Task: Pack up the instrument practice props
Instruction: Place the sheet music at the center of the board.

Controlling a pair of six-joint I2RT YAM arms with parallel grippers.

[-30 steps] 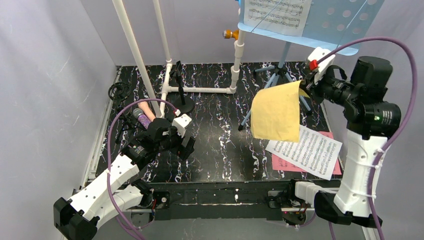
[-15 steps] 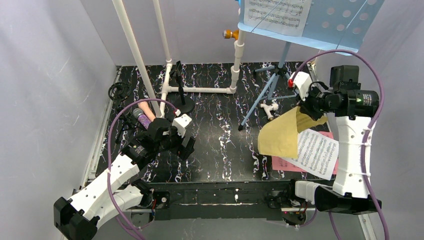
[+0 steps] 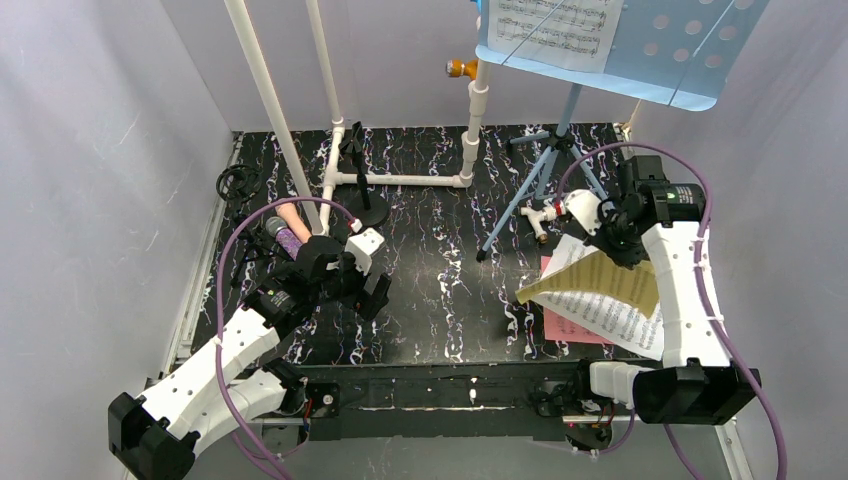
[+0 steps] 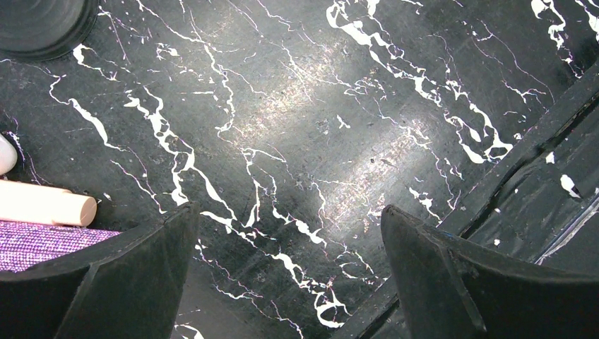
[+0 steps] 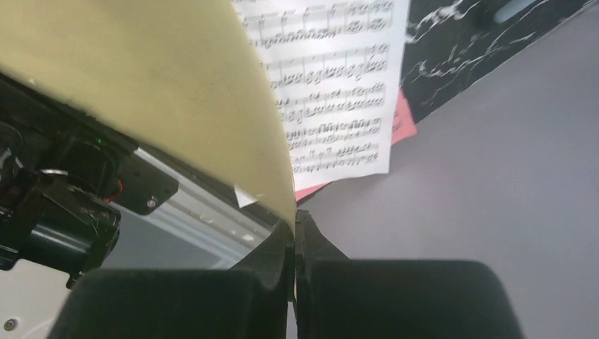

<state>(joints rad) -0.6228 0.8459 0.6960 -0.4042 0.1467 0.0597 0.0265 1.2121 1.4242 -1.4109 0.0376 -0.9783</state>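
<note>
My right gripper [image 3: 628, 254] is shut on the edge of a yellow sheet [image 3: 598, 279], held low and nearly flat over a white sheet-music page [image 3: 612, 320] and a pink page [image 3: 558, 323] at the table's right edge. The right wrist view shows the yellow sheet [image 5: 162, 85] pinched between the jaws [image 5: 294, 222], above the white page [image 5: 332, 78]. My left gripper [image 3: 372, 290] is open and empty over bare table [image 4: 286, 240]. The pink microphone [image 3: 289, 214] and purple microphone [image 3: 286, 239] lie to its left. The light-blue music rack [image 3: 650, 45] holds another white page [image 3: 550, 28].
The white pipe frame [image 3: 400, 181] stands at the back centre, with a round-base mic mount [image 3: 368, 214] by it. A black tripod mount [image 3: 238, 182] lies at the far left. The rack's tripod legs [image 3: 540, 175] and a small white fitting [image 3: 545, 215] stand near my right gripper.
My right arm has swung down and toward the near side, lowering the yellow sheet from mid-air to just over the pages on the table. The left arm has not moved.
</note>
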